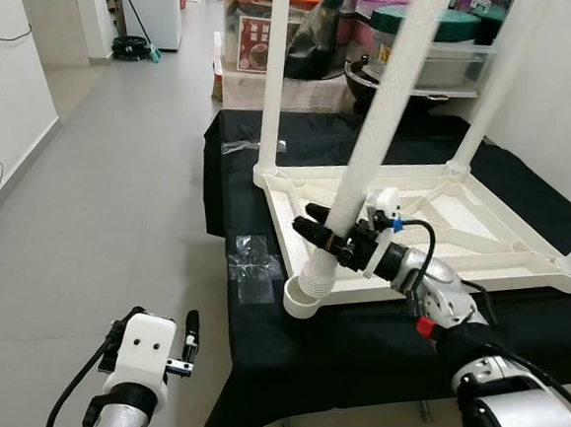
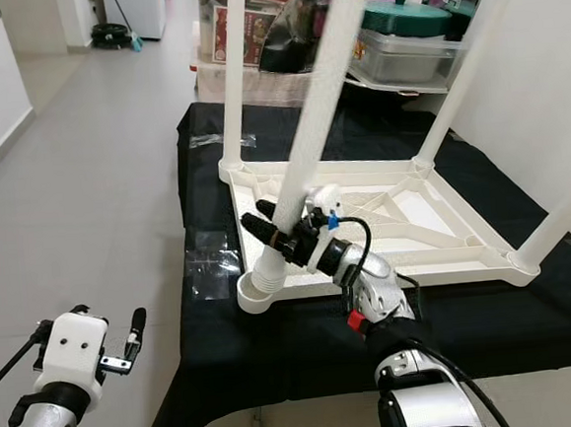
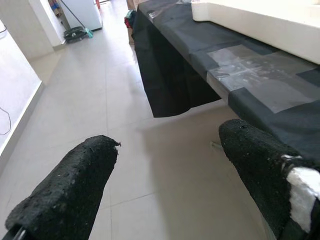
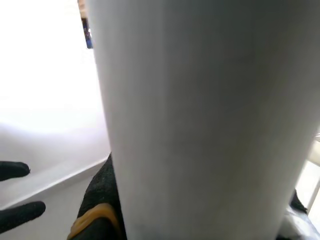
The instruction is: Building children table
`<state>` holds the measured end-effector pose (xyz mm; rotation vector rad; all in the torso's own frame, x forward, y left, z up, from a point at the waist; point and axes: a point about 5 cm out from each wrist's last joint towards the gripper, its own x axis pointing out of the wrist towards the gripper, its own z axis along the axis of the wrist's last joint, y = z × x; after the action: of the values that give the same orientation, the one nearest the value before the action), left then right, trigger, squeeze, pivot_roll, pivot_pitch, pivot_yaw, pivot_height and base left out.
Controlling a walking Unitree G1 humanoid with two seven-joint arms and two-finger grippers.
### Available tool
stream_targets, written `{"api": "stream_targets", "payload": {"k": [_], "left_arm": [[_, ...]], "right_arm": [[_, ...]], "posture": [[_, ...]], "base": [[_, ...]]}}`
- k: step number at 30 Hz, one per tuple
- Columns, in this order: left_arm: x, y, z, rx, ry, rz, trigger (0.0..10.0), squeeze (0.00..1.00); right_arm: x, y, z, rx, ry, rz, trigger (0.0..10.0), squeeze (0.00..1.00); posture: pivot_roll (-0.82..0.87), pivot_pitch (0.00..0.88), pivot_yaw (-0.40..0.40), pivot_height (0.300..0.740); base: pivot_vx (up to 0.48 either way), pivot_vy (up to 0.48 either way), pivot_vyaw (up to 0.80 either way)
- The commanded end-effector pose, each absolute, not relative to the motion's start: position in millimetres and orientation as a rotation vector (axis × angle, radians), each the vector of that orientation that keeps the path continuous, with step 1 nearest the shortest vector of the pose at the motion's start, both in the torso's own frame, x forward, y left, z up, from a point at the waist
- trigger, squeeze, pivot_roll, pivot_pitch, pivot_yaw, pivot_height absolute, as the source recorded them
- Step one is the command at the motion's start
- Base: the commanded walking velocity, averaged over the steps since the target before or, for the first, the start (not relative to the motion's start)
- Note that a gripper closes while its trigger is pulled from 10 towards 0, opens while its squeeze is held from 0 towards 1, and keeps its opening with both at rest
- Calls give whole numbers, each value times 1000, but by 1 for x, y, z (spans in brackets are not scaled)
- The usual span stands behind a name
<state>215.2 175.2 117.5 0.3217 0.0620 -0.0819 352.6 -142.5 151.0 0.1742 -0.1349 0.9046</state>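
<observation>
- The upturned white tabletop [image 1: 435, 223] lies flat on the black-covered table [image 1: 375, 350], three legs standing up, two of their tops cut off.
- The near-corner leg [image 1: 378, 127] leans, its long axis slanting up and away from the tabletop, its ribbed foot at the corner socket [image 1: 302, 296].
- The right gripper [image 1: 339, 234] is clamped on this leg just above the socket; its wrist view is mostly blank white tube.
- The left gripper [image 1: 167, 346] hangs beside the table over the floor, fingers [image 3: 65, 192] apart.

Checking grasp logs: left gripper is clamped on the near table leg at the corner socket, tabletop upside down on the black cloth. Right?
Wrong arm. The right gripper clamps the near table leg; the left gripper hangs open over the floor, as the left eye view shows. The tabletop does lie inverted on the black cloth.
</observation>
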Motion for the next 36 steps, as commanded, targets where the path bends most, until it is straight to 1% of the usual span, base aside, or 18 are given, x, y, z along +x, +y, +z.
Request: {"api": "stream_targets", "payload": {"k": [1,5,17,30,36], "left_arm": [[216,171,114,312,72,-105,10000,0],[218,170,114,311,70,-108,10000,0],[216,168,112,307,70,-100,10000,0],[216,169,112,310,71,-96,10000,0],[216,169,111,310,75,-102,10000,0]], "right_arm": [[345,-143,130,207,-57,896,10000,0],[344,-140,129,212,-58,901,10000,0],[343,-119,130,209,-61,966,10000,0],[342,-122,124,178,-32,960,10000,0],[340,-130,120,167,-14,945,10000,0]], "posture": [[200,0,-140,740],[197,0,-140,740],[211,0,-164,740],[209,0,-161,740],[200,0,-155,740]], "base": [[0,0,0],[0,0,0],[0,0,0],[0,0,0],[0,0,0]]}}
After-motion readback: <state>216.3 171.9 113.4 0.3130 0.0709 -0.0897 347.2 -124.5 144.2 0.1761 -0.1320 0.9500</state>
